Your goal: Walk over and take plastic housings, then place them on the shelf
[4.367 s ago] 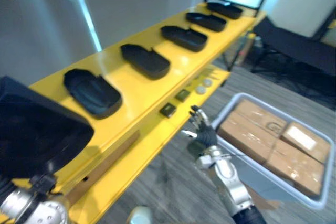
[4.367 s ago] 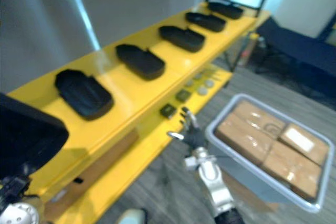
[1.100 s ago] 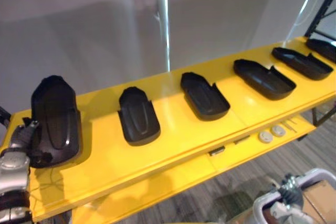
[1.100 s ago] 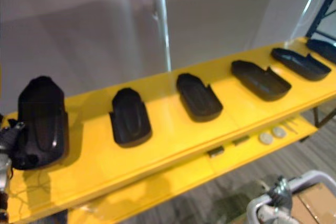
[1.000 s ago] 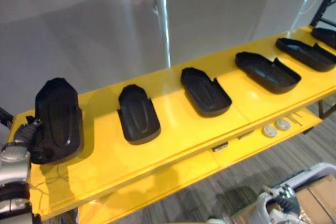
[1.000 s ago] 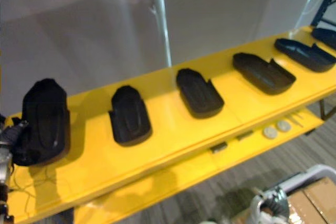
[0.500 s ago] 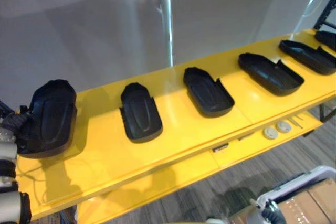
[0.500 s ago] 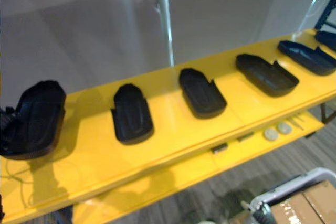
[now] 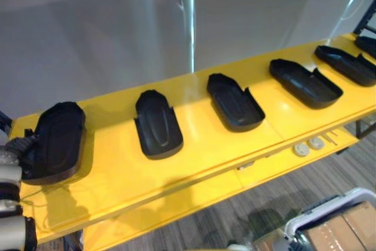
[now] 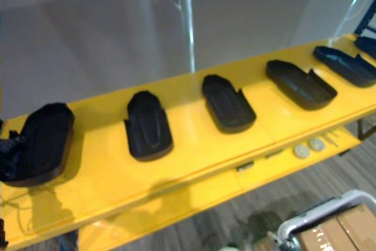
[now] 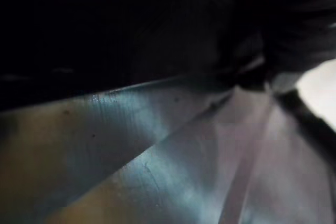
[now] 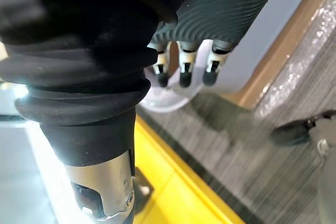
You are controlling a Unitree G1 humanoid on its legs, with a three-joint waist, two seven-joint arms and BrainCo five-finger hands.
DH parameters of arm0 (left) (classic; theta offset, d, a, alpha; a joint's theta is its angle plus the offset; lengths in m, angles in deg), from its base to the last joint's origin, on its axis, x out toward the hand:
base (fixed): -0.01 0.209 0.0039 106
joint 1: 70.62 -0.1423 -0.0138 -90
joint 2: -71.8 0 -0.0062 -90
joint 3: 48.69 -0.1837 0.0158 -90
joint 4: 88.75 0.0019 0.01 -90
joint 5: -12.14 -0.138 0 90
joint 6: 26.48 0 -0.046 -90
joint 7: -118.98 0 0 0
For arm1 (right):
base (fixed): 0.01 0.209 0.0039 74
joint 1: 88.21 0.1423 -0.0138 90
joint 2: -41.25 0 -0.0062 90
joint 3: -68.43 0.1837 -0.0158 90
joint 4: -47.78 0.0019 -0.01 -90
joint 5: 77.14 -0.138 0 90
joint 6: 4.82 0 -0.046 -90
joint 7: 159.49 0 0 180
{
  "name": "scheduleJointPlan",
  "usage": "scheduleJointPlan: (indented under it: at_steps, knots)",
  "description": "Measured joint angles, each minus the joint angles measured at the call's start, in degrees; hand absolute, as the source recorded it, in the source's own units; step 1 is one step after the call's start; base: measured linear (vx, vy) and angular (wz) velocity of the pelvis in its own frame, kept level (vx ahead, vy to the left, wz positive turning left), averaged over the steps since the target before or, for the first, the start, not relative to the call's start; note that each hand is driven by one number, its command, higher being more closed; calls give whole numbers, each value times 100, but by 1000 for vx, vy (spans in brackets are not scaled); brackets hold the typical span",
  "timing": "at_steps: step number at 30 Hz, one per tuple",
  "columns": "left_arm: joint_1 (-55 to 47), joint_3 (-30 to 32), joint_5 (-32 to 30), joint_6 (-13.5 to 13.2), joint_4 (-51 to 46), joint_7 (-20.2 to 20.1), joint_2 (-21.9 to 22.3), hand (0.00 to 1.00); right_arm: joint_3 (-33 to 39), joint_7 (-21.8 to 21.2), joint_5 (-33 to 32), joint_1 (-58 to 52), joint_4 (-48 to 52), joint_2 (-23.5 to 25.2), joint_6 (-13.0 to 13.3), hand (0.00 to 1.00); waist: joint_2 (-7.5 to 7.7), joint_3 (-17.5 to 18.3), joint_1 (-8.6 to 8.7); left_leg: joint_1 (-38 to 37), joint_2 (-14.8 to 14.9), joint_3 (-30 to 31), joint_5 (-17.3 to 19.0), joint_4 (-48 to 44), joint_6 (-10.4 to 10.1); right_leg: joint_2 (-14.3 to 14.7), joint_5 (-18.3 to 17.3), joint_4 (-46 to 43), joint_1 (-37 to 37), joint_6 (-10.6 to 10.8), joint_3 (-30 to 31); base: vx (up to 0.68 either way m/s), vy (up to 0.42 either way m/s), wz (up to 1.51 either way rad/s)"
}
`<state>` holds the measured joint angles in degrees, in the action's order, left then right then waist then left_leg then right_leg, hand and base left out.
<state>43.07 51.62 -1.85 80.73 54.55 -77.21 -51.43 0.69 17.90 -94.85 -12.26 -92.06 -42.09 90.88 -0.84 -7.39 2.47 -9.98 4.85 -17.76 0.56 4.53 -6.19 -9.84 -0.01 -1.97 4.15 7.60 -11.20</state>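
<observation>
The yellow shelf [image 9: 194, 163] crosses the frame as a long band, rising from the lower left to the upper right, with a grey wall [image 9: 106, 33] right behind it. Black plastic housings lie along it in a row, hollow side up. The leftmost housing [image 9: 56, 140] is being set down at the left end of the shelf. Its long axis runs from the front edge toward the wall, with the far end leaning a little to the right. The left hand [image 9: 20, 146] is against its near left end at the frame's left edge. Its fingers are hidden there, so I cannot tell whether they clasp the housing or only touch it.

The second housing [image 9: 157, 123] also lies front to back, apart from the first across a bare yellow gap. The third housing [image 9: 235, 101] and fourth housing [image 9: 305, 82] slant more, far ends to the upper left. Further ones trail off to the upper right.

A bare strip runs along the whole front of the shelf. Below it, a lower ledge [image 9: 176, 204] carries two round discs [image 9: 308, 145].

At the lower right a white-rimmed bin [image 9: 320, 211] with cardboard boxes [image 9: 341, 233] stands on grey carpet [image 9: 247, 216]. In the right wrist view the right hand [image 12: 181, 59] hangs beside the bin, fingers loose and holding nothing.
</observation>
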Motion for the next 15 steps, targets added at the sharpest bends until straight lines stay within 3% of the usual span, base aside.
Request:
scheduleJointPlan:
  at_steps: [7,8,12,15]
  knots:
    - [-247,79,1,-146,-13,294,395,100,1,-23,1,36,-66,2,-104,0,69,3,13,-22,-2,-34,1,0,0,4,58,72,35,-7,23,0,1,0]
    - [-257,80,0,-174,-13,344,417,0,2,-27,1,34,-73,1,-104,0,68,3,14,-35,-4,-38,2,1,1,5,60,77,49,-8,24,0,0,0]
    - [-362,94,-15,-178,-36,507,486,0,2,-55,0,47,-74,-4,-104,0,53,-4,31,-104,-9,-78,21,6,15,12,71,125,111,-4,39,-15,5,-3]
    - [-364,95,-16,-172,-36,889,524,0,6,-104,1,80,-74,-8,-104,0,53,-21,38,-91,-20,-106,24,9,21,10,96,172,109,0,48,-11,6,-2]
